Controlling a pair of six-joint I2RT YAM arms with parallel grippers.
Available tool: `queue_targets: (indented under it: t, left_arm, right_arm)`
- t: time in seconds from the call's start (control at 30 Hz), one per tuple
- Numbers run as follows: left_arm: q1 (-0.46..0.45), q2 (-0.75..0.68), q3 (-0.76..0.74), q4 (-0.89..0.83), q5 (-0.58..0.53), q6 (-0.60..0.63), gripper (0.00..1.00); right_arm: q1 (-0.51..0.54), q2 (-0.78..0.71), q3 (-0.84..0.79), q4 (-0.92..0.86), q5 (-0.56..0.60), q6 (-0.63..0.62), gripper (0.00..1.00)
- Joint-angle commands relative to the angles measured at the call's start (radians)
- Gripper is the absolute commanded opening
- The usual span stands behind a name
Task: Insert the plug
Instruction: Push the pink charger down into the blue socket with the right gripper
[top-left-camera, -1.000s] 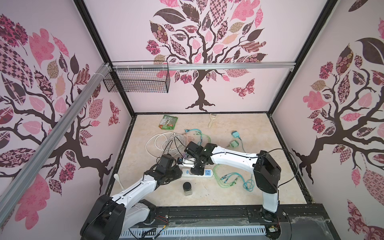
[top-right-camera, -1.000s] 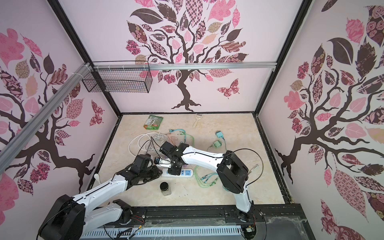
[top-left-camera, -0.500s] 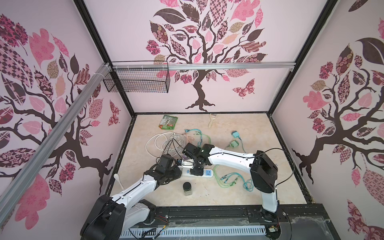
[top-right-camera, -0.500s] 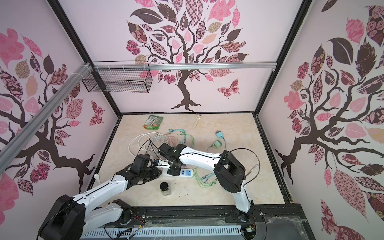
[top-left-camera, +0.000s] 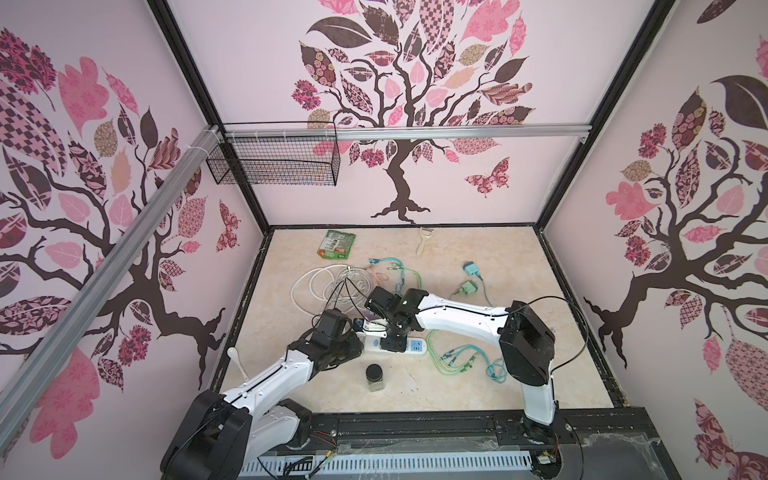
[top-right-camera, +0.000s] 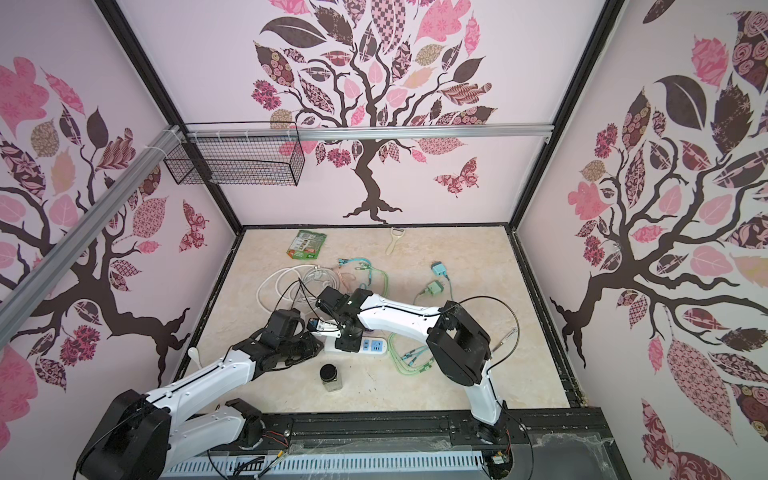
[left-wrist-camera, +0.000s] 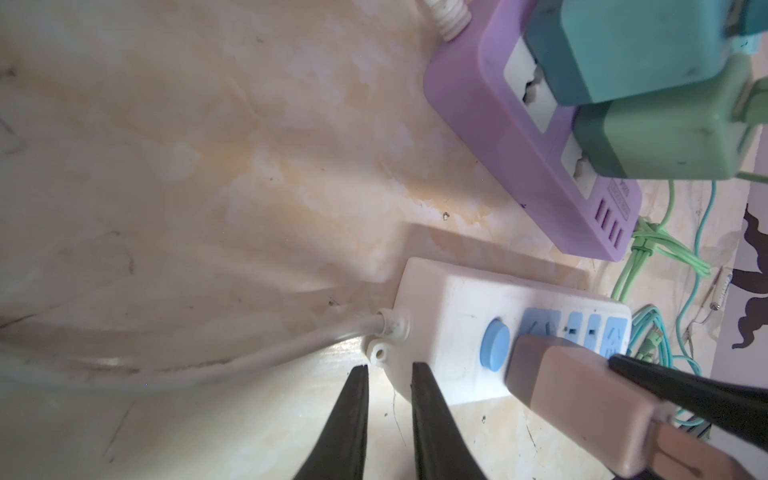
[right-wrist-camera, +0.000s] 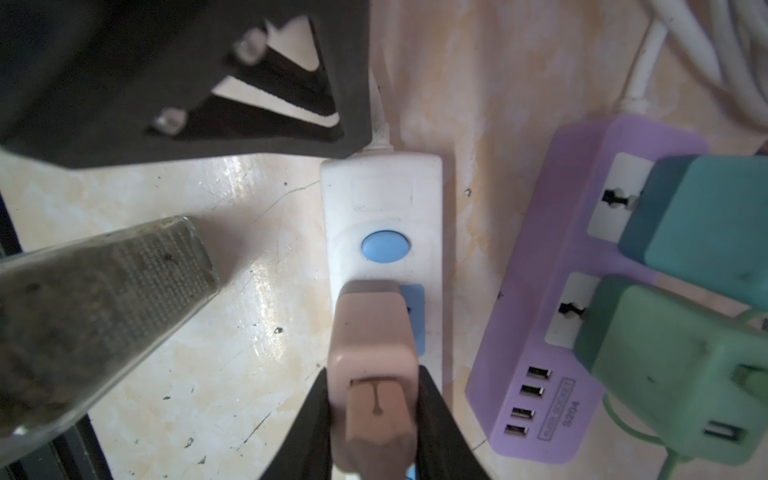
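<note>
A pink plug (right-wrist-camera: 374, 332) is clamped between the black fingers of my right gripper (right-wrist-camera: 374, 374), which is shut on it. The plug sits on the first blue socket of the white power strip (right-wrist-camera: 382, 195), just past the round blue button (right-wrist-camera: 384, 246). Its prongs are hidden, so I cannot tell how deep they sit. In the left wrist view the plug (left-wrist-camera: 582, 399) leans against the strip (left-wrist-camera: 440, 299). My left gripper (left-wrist-camera: 389, 368) rests at the strip's cord end, open by a narrow gap with nothing between its jaws. In both top views the two grippers meet over the strip (top-left-camera: 415, 344).
A purple power strip (right-wrist-camera: 540, 249) with a teal adapter (right-wrist-camera: 706, 216) and a green adapter (right-wrist-camera: 673, 374) lies beside the white one. A small jar (top-left-camera: 375, 376) stands nearer the front. Green cables (top-left-camera: 453, 357), a white cord coil (top-left-camera: 320, 282), a green packet (top-left-camera: 336, 244) and a peeler (top-left-camera: 424, 239) lie around.
My right gripper with the plug has shifted slightly over the white strip. The left arm has stayed where it was.
</note>
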Motion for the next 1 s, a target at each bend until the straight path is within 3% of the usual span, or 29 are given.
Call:
queue_targets:
  t: [0.0,0.57,0.97]
  left_arm:
    - [0.002,-0.02,-0.019,0.01,0.003,0.012,0.23]
    - [0.002,-0.261,-0.004,-0.191,-0.041,-0.027,0.35]
    - [0.004,-0.341,0.0,-0.237,-0.055,-0.035,0.38]
  right_arm:
    - [0.002,0.094,-0.084,-0.043,0.023,0.019,0.16]
    - [0.001,-0.002,-0.037,0.006,-0.077,0.06,0.25]
    - [0.002,-0.051,-0.011,-0.001,-0.081,0.099,0.45]
